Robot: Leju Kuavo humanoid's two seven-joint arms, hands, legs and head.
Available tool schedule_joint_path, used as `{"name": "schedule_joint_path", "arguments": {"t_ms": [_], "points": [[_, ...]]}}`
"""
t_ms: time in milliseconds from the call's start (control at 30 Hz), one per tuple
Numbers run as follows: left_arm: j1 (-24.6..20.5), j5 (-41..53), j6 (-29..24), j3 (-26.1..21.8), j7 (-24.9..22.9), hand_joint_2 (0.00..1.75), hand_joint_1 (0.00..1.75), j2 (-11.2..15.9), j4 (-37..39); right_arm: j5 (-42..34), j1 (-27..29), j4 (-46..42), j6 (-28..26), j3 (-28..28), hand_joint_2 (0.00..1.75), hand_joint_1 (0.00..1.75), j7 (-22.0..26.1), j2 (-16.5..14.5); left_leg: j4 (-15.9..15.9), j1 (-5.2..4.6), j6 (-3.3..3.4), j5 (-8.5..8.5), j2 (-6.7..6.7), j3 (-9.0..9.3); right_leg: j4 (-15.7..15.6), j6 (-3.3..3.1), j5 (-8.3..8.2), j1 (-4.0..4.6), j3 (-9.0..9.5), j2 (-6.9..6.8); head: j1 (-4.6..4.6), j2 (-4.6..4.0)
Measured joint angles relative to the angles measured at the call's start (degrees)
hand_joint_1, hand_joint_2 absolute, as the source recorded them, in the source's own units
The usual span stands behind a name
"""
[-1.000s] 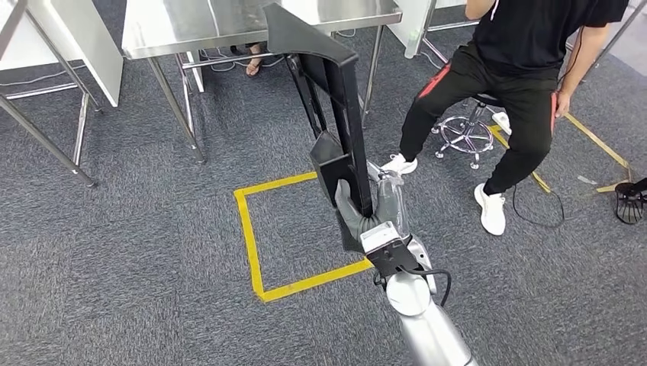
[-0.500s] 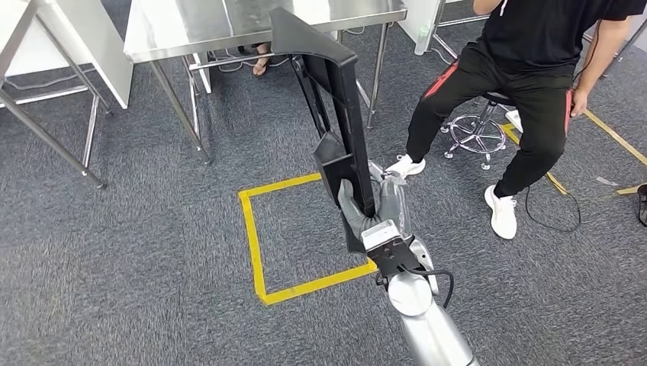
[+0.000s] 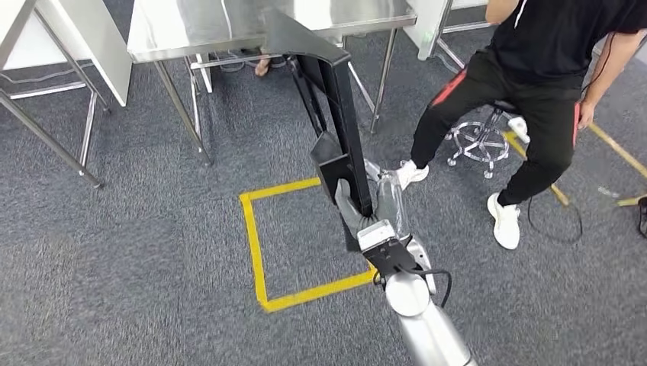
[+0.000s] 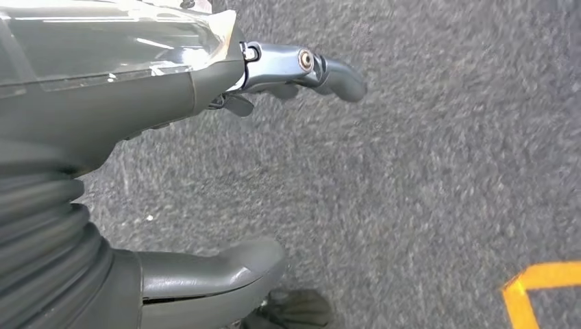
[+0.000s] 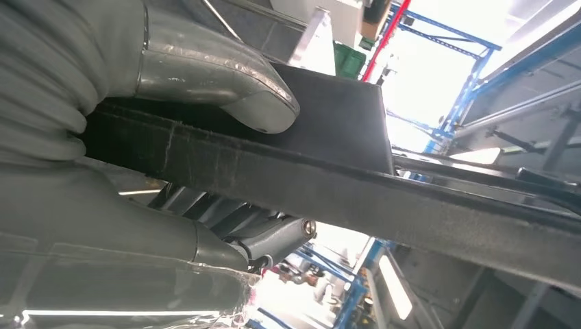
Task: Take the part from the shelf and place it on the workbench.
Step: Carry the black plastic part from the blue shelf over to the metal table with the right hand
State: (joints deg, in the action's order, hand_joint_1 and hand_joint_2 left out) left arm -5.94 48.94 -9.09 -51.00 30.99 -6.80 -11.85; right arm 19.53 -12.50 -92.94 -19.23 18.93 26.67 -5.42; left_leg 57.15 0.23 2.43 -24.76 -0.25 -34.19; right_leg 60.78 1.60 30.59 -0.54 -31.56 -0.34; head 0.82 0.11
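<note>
The right hand [image 3: 371,202] grips a long black part [image 3: 328,114] near its lower end. In the right wrist view the thick grey thumb [image 5: 226,86] lies across one face of the part [image 5: 329,171] and the darker fingers [image 5: 253,233] curl round the other side, so the hold is firm. The part rises from the hand, tilted away from the robot, and its broad upper end reaches in front of the edge of a steel surface [image 3: 191,27] that stands ahead of the hand.

The left hand [image 4: 205,171] hangs over grey carpet [image 4: 425,171], fingers apart, holding nothing.

Below the right hand, a square of yellow tape [image 3: 255,244] marks the carpet. Ahead of the hand, the steel legs [image 3: 181,110] of the surface stand on the floor. To the right of the hand a person in black clothes [image 3: 534,84] sits on a stool [image 3: 481,137], one white shoe [image 3: 412,173] just beside the hand in the head view. A black cable [image 3: 553,221] trails on the carpet near the person's other shoe [image 3: 505,221]. Far to the left stands a second steel frame [image 3: 46,130] with a white panel [image 3: 91,38].
</note>
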Motion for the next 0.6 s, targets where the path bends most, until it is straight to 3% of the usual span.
{"name": "schedule_joint_path", "arguments": {"t_ms": [100,133,167,200,267,333,433,500,533,600], "points": [[-0.1,0.1,0.0,0.0,0.0,1.75,0.00,0.0,0.0,0.0,0.1,0.0,0.0,0.0,1.75,1.75,0.0,0.1,-0.2,-0.05,0.72,-0.75,-0.17,0.84,11.5,-0.30,3.23,-0.13,-7.12,0.15,0.07,0.00],[0.0,0.1,0.0,0.0,0.0,1.75,0.00,0.0,0.0,0.0,0.2,0.0,0.0,0.0,1.75,1.75,-0.1,0.2,-0.1,-0.09,0.74,-1.07,-0.30,1.13,13.6,-0.05,3.24,-0.14,-8.94,0.17,0.06,0.00],[0.0,0.1,0.1,0.0,0.0,1.75,0.00,-0.1,0.0,0.0,0.3,0.0,0.0,0.0,1.75,1.75,-0.1,0.2,-0.1,-0.12,0.68,-1.41,-0.46,1.54,13.3,0.40,2.20,-0.14,-9.56,0.18,0.07,0.00],[0.0,0.1,0.1,0.0,0.0,1.75,0.00,-0.1,0.0,0.0,0.3,0.0,0.0,0.0,1.75,1.75,-0.1,0.2,-0.1,-0.13,0.56,-1.82,-0.61,2.10,10.8,0.94,0.29,-0.16,-8.99,0.18,0.06,0.00],[0.0,0.1,0.1,0.0,0.0,1.75,0.00,-0.2,0.0,0.0,0.3,0.0,0.0,0.0,1.75,1.75,-0.1,0.3,-0.1,-0.26,0.15,-2.81,-0.88,3.23,2.3,1.60,-4.18,-0.16,-5.76,0.17,0.07,0.00],[0.0,0.1,0.1,0.0,0.0,1.75,0.00,-0.3,0.0,0.0,0.3,0.0,0.0,0.0,1.75,1.75,-0.1,0.3,0.0,-0.48,-0.41,-3.75,-0.98,3.77,-2.5,0.86,-6.05,-0.14,-3.53,0.19,0.04,0.00],[-0.1,0.1,0.0,0.0,0.0,1.75,0.00,-0.2,0.0,0.0,0.2,0.0,0.0,-0.1,1.75,1.75,-0.3,0.2,0.1,-0.24,-1.41,-4.68,-0.88,4.01,-3.1,-0.81,-5.49,-0.17,-2.80,0.34,0.01,0.00],[-0.1,0.1,0.0,0.0,0.0,1.75,0.00,-0.2,-0.1,0.1,0.2,-0.1,0.0,-0.1,1.75,1.75,-0.4,0.1,2.7,-0.02,-2.11,-6.02,-0.62,3.00,-3.5,-1.82,-4.93,-0.50,-1.86,0.40,-0.03,0.00],[-0.1,0.1,0.0,0.0,0.0,1.75,0.00,-0.2,-0.1,0.2,0.2,-0.1,0.0,-0.2,1.75,1.75,-0.4,0.0,5.8,0.12,-2.41,-7.22,-0.45,1.29,-3.6,-2.22,-4.53,-0.63,-1.32,0.39,-0.06,0.00],[0.0,0.1,0.0,0.0,0.0,1.75,0.00,-0.2,-0.1,0.2,0.3,-0.2,0.0,-0.2,1.75,1.75,-0.5,-0.1,13.8,0.37,-2.91,-9.58,-0.22,-3.94,-3.6,-2.62,-3.56,-0.60,-0.34,0.34,-0.09,0.00]]}}
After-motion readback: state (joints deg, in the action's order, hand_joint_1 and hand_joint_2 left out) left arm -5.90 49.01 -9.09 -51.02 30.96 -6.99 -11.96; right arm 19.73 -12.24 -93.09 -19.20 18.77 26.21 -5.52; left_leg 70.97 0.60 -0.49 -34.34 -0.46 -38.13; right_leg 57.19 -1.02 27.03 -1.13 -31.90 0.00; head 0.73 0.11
